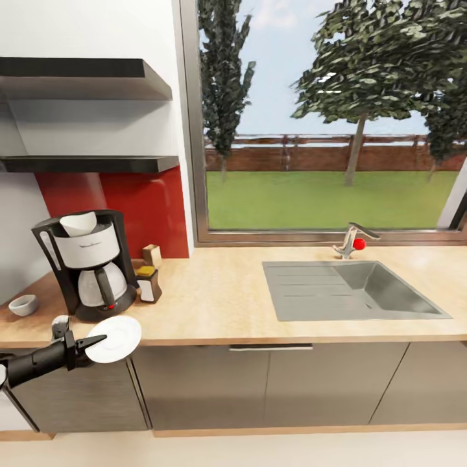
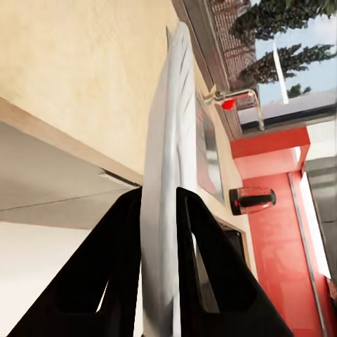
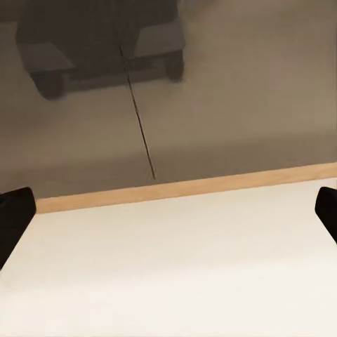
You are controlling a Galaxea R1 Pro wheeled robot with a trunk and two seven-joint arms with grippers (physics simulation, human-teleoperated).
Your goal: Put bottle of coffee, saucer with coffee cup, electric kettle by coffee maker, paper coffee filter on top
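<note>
At the countertop (image 1: 214, 305) front edge, just below the coffee maker (image 1: 87, 263), left gripper (image 1: 91, 344) pinches the saucer (image 1: 115, 338) by its rim, approx edge-on btw both fingers (image 2: 203, 274). Prob. stiff, light, slick, chippable; thin rim hold could pivot. Right gripper (image 3: 168, 214) spread wide, empty, only its tips in shot. Kettle in view.

window (image 1: 324, 117): trees, lawn, fence | red backsplash (image 1: 139, 207) | steel sink (image 1: 350, 288) | grey cabinets (image 1: 272, 386)

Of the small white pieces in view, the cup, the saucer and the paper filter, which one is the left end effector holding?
The saucer: the left end effector pinches this flat disc at the counter's front edge. The coffee cup rests on the countertop; the paper filter tops the coffee maker.
</note>
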